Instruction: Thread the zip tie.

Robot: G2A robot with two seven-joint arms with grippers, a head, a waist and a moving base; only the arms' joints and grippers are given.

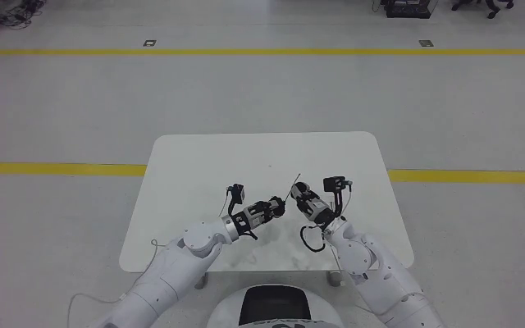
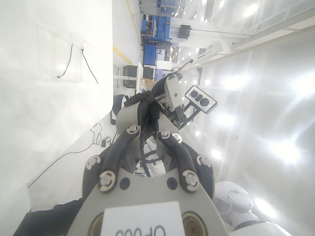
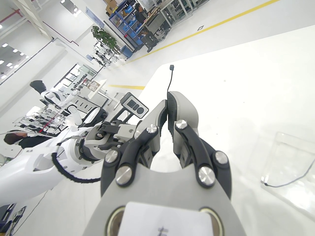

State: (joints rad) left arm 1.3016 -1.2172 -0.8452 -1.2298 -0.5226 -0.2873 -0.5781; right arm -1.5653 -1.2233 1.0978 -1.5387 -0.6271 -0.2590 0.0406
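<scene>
My right gripper (image 3: 167,100) is shut on a thin black zip tie (image 3: 169,79), whose square head sticks out past the fingertips above the white table (image 3: 246,79). In the top view both grippers sit close together over the table's front middle, the right gripper (image 1: 298,194) just beside the left gripper (image 1: 277,206), with the zip tie (image 1: 294,180) pointing up and away between them. My left gripper (image 2: 147,109) looks shut, and a thin black strand (image 2: 142,143) runs back between its fingers. Straight beyond it is the right gripper (image 2: 172,92).
A clear plastic tray (image 3: 288,153) lies on the table near the front edge, holding spare black zip ties (image 2: 89,67). The white table (image 1: 246,156) stretches bare beyond the grippers. Yellow floor lines run behind it.
</scene>
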